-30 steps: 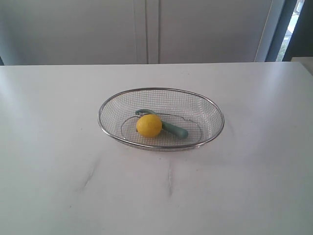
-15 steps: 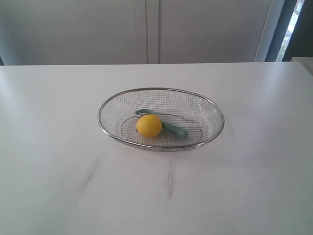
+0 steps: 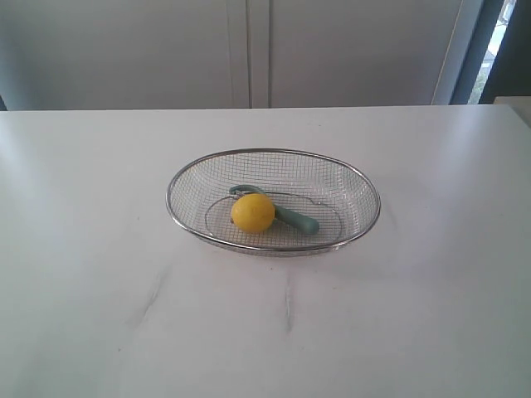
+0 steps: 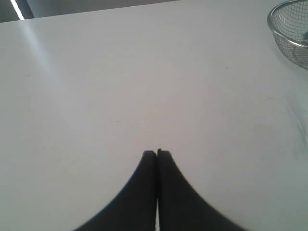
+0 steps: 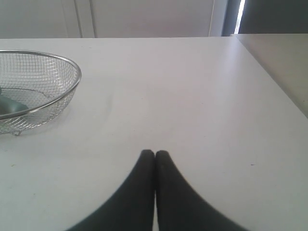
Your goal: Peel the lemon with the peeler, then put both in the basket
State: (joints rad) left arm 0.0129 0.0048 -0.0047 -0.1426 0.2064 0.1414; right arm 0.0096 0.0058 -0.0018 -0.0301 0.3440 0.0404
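The yellow lemon (image 3: 252, 213) lies inside the wire mesh basket (image 3: 187, 174) in the middle of the white table. Behind and beside it rests the teal peeler (image 3: 295, 220), its curved head partly hidden by the lemon. Neither arm shows in the exterior view. In the left wrist view my left gripper (image 4: 156, 153) is shut with nothing in it, over bare table, with the basket (image 4: 278, 34) off at a corner. My right gripper (image 5: 154, 152) is likewise shut and empty, apart from the basket (image 5: 72, 86), where a bit of the peeler's handle (image 5: 9, 107) shows.
The white table (image 3: 99, 290) carries faint grey scuff marks in front of the basket. Pale cabinet doors (image 3: 249, 50) stand behind the far edge. The table's edge (image 5: 269, 72) runs past in the right wrist view.
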